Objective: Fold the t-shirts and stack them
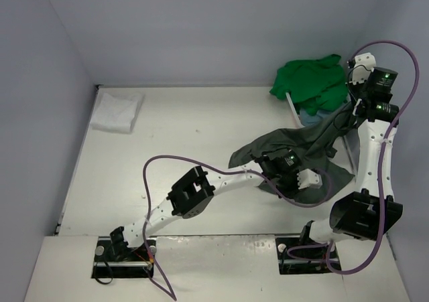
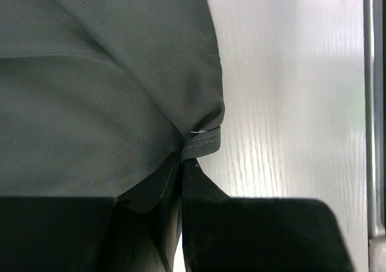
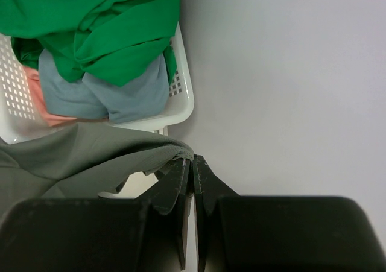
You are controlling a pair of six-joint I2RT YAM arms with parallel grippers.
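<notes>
– Grey cloth, pulled long: why is the grey shirt (image 1: pixel 295 148) stretched like that?

– Both arms hold it. In the top view it lies at about four o'clock on the table (image 1: pixel 201 128), and one end rises toward two o'clock. The left gripper (image 2: pixel 183 158) has its fingers pressed together on a stitched hem corner. The right gripper (image 3: pixel 192 161) pinches another edge, up beside the basket (image 3: pixel 184 97). I think they want to draw the shirt away from the basket and spread it flat, so that folding can begin.

– And the other shirts?

– The green shirt (image 1: pixel 312 81) is heaped on the basket at one o'clock, with the blue shirt (image 3: pixel 114 97) under it. The white shirt (image 1: pixel 117 111) lies at ten o'clock, well apart, and it looks folded. I judge it is the start of the stack.

– What can you not see?

– Much. I cannot tell which part of the shirt each gripper holds, sleeve or bottom hem. The left arm covers the middle of the grey cloth from above, and the right arm hides the right side of the basket. In the right wrist view something pink (image 3: pixel 31 94) shows inside the basket at nine o'clock, but it is cut off and I cannot name it. How much cloth sits between the right fingers is also hard to make out, because the tips are dark and close.
</notes>
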